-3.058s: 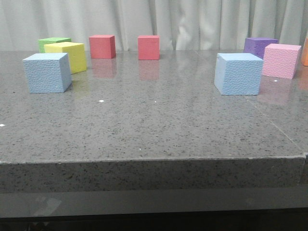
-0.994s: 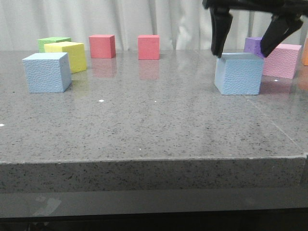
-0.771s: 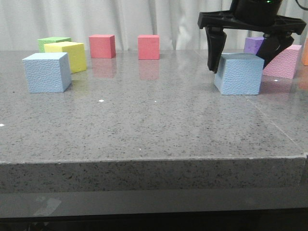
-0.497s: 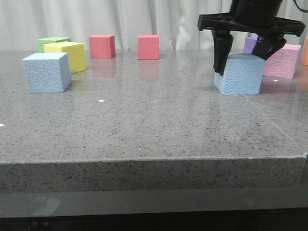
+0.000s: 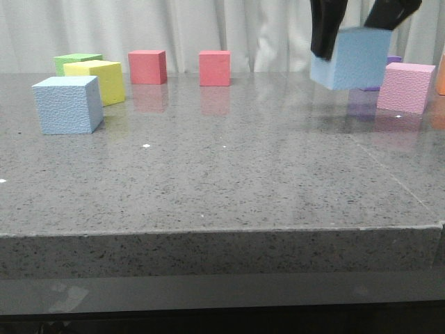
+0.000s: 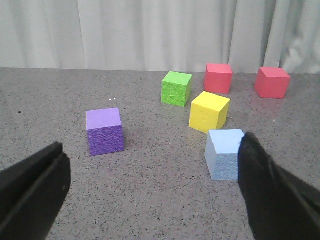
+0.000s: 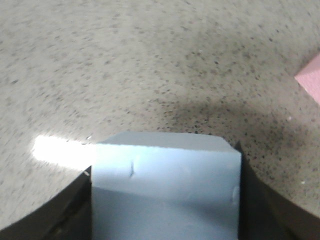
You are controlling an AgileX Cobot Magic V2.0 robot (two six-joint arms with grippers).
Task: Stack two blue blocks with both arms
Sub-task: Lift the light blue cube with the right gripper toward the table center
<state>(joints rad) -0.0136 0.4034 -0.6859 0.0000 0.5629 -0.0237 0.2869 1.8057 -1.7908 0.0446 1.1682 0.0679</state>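
One block (image 5: 67,104) on table (image 5: 222,181) far left; other block (image 5: 356,58) raised at right, clamped in right tool (image 5: 358,17).

A big grey speckled stone worktop (image 5: 208,181) filled most of the picture. It was shiny, and light bounced off it. Along the top of the frame hung a pale curtain (image 5: 208,28) with soft folds.

2 red cubes (image 5: 181,67) beyond yellow cube (image 5: 104,81); pink cube (image 5: 405,87) right.
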